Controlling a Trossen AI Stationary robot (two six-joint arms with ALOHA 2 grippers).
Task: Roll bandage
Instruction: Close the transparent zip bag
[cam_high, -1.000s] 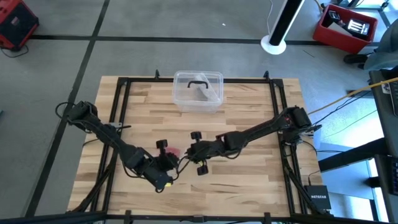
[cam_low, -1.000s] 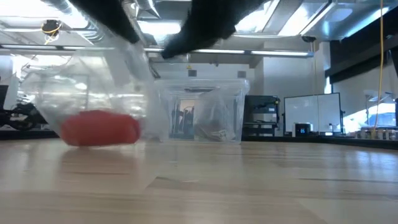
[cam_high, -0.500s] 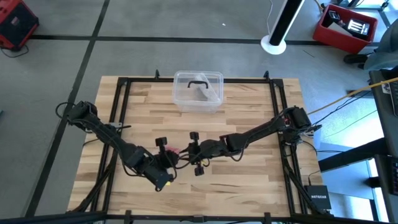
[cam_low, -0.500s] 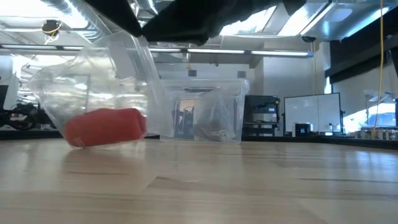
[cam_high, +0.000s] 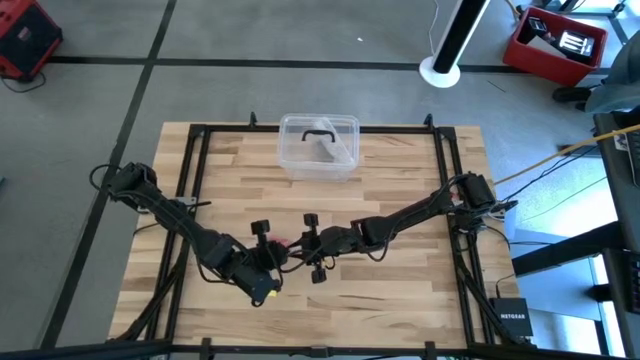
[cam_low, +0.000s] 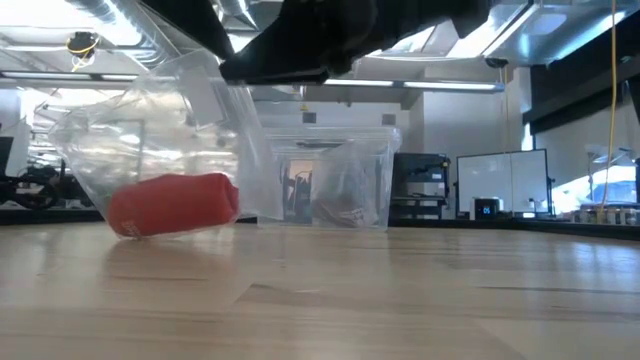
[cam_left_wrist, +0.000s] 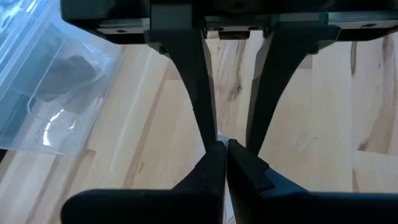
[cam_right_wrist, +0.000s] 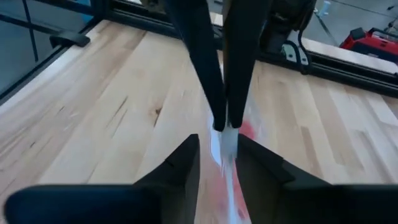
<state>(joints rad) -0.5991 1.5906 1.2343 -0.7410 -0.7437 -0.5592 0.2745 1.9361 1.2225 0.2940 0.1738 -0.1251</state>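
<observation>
Left end effector (cam_left_wrist: 221, 148) pinched on clear bag (cam_low: 150, 140) edge; right end effector (cam_right_wrist: 219, 144) clamped on same film; pull apart gently so red bandage (cam_low: 172, 205) slides free onto tabletop (cam_low: 400, 290).

From above, the bandage (cam_high: 279, 243) is nearly all hidden between the two hands, only a red sliver showing. In the right wrist view it is a red blur behind clear plastic (cam_right_wrist: 227, 155).
</observation>
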